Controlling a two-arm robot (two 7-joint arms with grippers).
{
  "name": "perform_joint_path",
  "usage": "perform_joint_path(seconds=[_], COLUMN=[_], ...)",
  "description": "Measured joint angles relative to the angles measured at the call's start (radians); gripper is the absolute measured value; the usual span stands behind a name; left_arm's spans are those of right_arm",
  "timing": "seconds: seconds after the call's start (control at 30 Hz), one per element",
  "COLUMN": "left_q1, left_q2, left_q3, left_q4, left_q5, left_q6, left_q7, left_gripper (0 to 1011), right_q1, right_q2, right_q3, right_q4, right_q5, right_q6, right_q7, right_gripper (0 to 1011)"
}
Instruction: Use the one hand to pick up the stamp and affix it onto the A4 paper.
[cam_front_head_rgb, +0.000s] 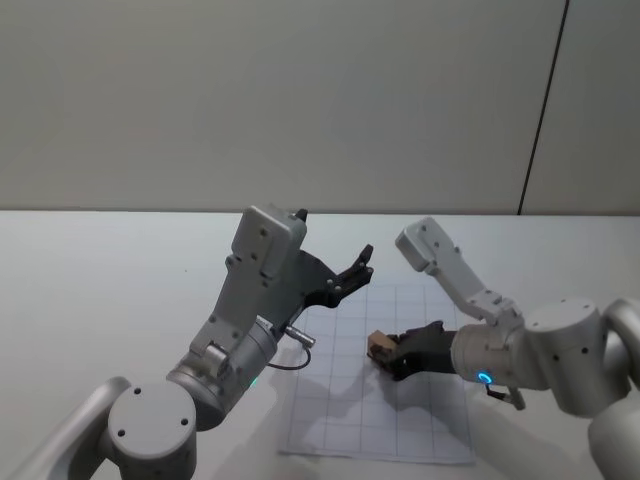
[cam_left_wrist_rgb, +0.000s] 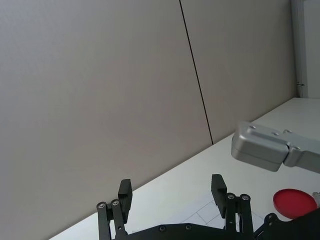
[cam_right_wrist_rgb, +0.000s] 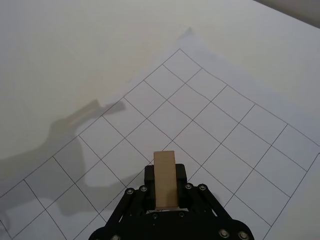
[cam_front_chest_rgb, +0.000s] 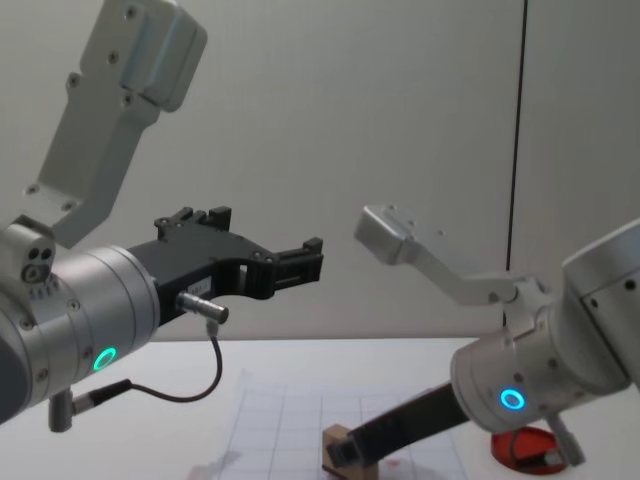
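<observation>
closest to the lens in the right wrist view, the right gripper (cam_right_wrist_rgb: 165, 172) has its black fingers (cam_right_wrist_rgb: 149, 176) clamped on the stamp (cam_right_wrist_rgb: 165, 185), a light-tan wooden block gripped by its two long sides; below it lies the a4 paper (cam_right_wrist_rgb: 210, 125), white with a thin grey grid of squares; the block hides its own lower face, so whether it touches the sheet cannot be told here.

from the head, the right gripper (cam_front_head_rgb: 392, 352) reaches in from the right on a silver-grey arm with a blue ring light (cam_front_head_rgb: 484, 378); the stamp (cam_front_head_rgb: 379, 345) sits over the middle squares of the a4 paper (cam_front_head_rgb: 340, 405), which lies flat on the white surface (cam_front_head_rgb: 100, 260); the chest view sees the stamp (cam_front_chest_rgb: 340, 447) from the side, low over the a4 paper (cam_front_chest_rgb: 280, 420), its foot cut off by the frame edge.

the left gripper (cam_front_head_rgb: 357, 268) hangs raised above the sheet's far edge, its arm lit by a green ring light (cam_front_chest_rgb: 103, 358); its fingers (cam_left_wrist_rgb: 125, 192) stand wide apart with nothing between them.

a red ink pad (cam_left_wrist_rgb: 295, 202) rests on the surface in the left wrist view, its lower edge covered by dark gripper parts; in the chest view the red ink pad (cam_front_chest_rgb: 520, 447) is only partly hidden behind the right arm.
</observation>
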Motion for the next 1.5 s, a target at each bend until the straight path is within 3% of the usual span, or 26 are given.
perform_joint_path(seconds=[0.33, 0.73, 1.07, 1.5], left_q1=[0.000, 0.000, 0.000, 0.000], left_q2=[0.000, 0.000, 0.000, 0.000], left_q3=[0.000, 0.000, 0.000, 0.000], left_q4=[0.000, 0.000, 0.000, 0.000], left_q5=[0.000, 0.000, 0.000, 0.000], left_q6=[0.000, 0.000, 0.000, 0.000], left_q7=[0.000, 0.000, 0.000, 0.000], left_gripper=[1002, 1002, 1002, 1002], right_q1=[-0.006, -0.017, -0.042, -0.079], right_q2=[0.004, 0.008, 0.012, 0.006], right_q3=[0.012, 0.030, 0.041, 0.069], right_q4=[-0.055, -0.112, -0.146, -0.161], right_q5=[0.037, 0.084, 0.101, 0.157], right_q6=[0.026, 0.051, 0.075, 0.106], right_q7=[-0.019, -0.092, -0.206, -0.421], right_gripper=[220, 220, 220, 220])
